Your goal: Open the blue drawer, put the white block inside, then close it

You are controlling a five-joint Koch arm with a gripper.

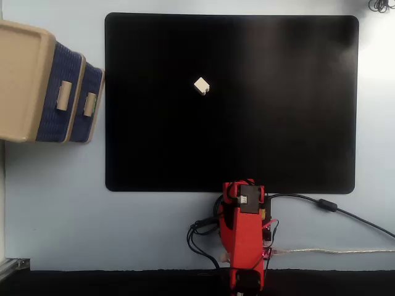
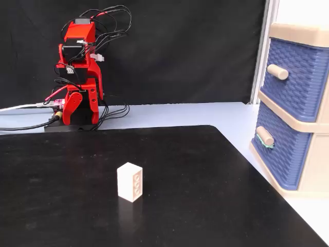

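The white block (image 1: 201, 86) (image 2: 129, 181) stands alone on the black mat (image 1: 278, 123), upper middle in a fixed view. The blue drawer (image 1: 91, 103) (image 2: 282, 154) is the smaller-looking front, the lower one of the beige cabinet (image 1: 21, 80), and it is pushed in with its beige handle (image 2: 264, 136) showing. The red arm (image 1: 244, 237) is folded up on its base off the mat's edge, far from block and drawer. My gripper (image 2: 77, 109) hangs down against the arm; its jaws overlap, so their state is unclear, and nothing shows in them.
A second, larger-looking blue drawer (image 1: 60, 95) (image 2: 298, 77) sits above it, also pushed in. Black and white cables (image 1: 333, 209) trail from the arm's base across the pale blue table. A black backdrop (image 2: 180, 51) stands behind the arm.
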